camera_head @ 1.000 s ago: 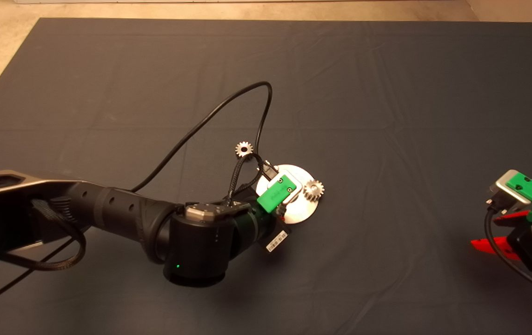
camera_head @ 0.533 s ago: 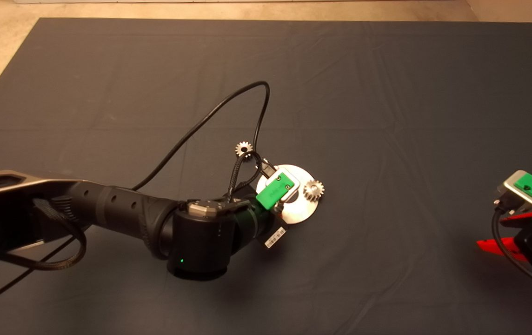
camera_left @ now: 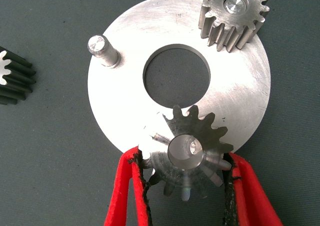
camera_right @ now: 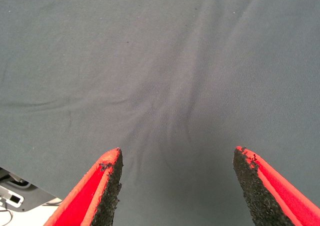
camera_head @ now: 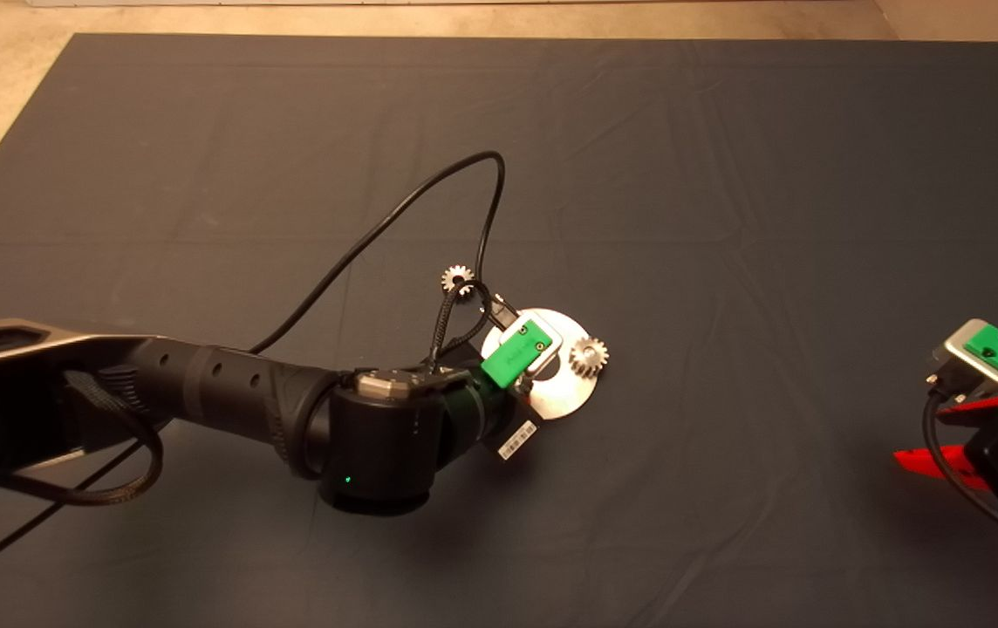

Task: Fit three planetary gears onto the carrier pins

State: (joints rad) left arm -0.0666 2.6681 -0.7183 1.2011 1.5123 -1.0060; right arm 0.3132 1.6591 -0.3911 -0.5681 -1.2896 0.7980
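Observation:
The shiny ring-shaped disc [camera_left: 125, 100] lies on the mat, mid-table in the head view [camera_head: 562, 394]. One planetary gear [camera_left: 234, 15] sits on a carrier pin at its rim [camera_head: 589, 355]. A second pin [camera_left: 100, 48] stands bare. My left gripper [camera_left: 182, 158] is shut on a second gear [camera_left: 192, 158], held tilted over the disc's edge. The third pin's tip [camera_left: 194, 147] shows off-centre through its bore. A third gear [camera_left: 12, 75] lies on the mat beside the disc [camera_head: 457, 279]. My right gripper [camera_head: 944, 432] is open and empty at the right edge.
The left arm's black cable [camera_head: 394, 222] loops over the mat behind the disc, passing close to the loose gear. The left arm's black joint hangs to the left of the disc. Bare dark mat [camera_right: 160, 85] lies under the right gripper.
The left wrist has shifted slightly back and left over the disc, still holding its gear. The right gripper has drawn a little toward the right edge.

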